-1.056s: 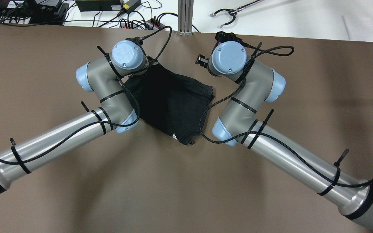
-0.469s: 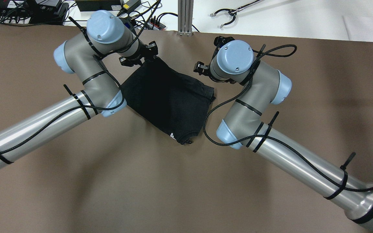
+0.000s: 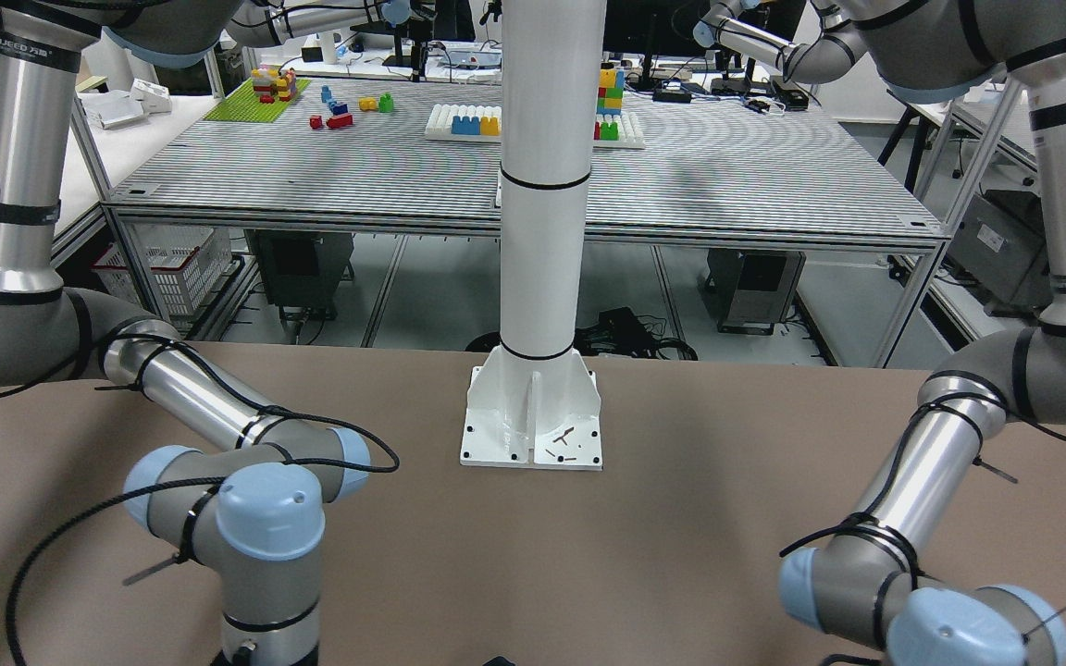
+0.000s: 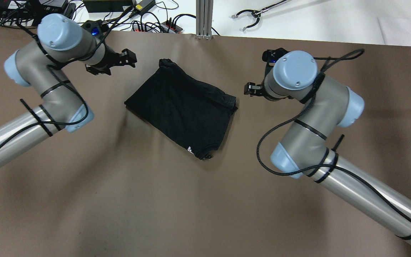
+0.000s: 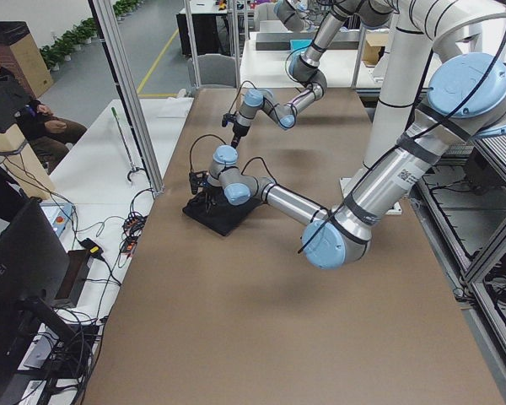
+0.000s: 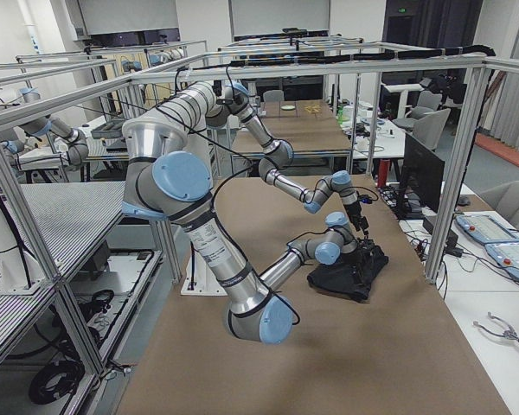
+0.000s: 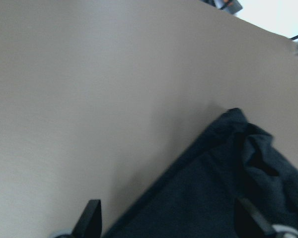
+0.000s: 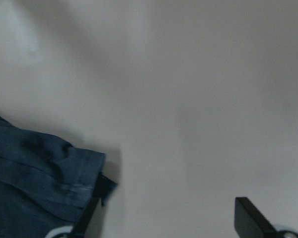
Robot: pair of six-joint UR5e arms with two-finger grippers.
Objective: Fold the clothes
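Note:
The clothes (image 4: 180, 107) are one black fabric piece lying folded into a rough rectangle in the middle of the brown table, with a small white mark near the front corner. My left gripper (image 4: 114, 64) hovers open to the left of the far corner, apart from the fabric. My right gripper (image 4: 253, 89) stands open just right of the right edge, not touching it. In the left wrist view the clothes (image 7: 228, 188) fill the lower right between the spread fingers. In the right wrist view the clothes (image 8: 35, 183) show as a hemmed corner at the lower left.
Cables and power strips (image 4: 148, 21) crowd the far table edge beside a metal post (image 4: 204, 18). A grabber tool (image 4: 252, 18) lies on the white surface beyond. The white pillar (image 3: 542, 231) stands on its base plate (image 3: 533, 425). A person (image 5: 17, 101) sits off the table's side.
The left gripper has let go of the cloth's far corner and pulled away to the left. The right arm has drawn back to the right. The cloth lies still.

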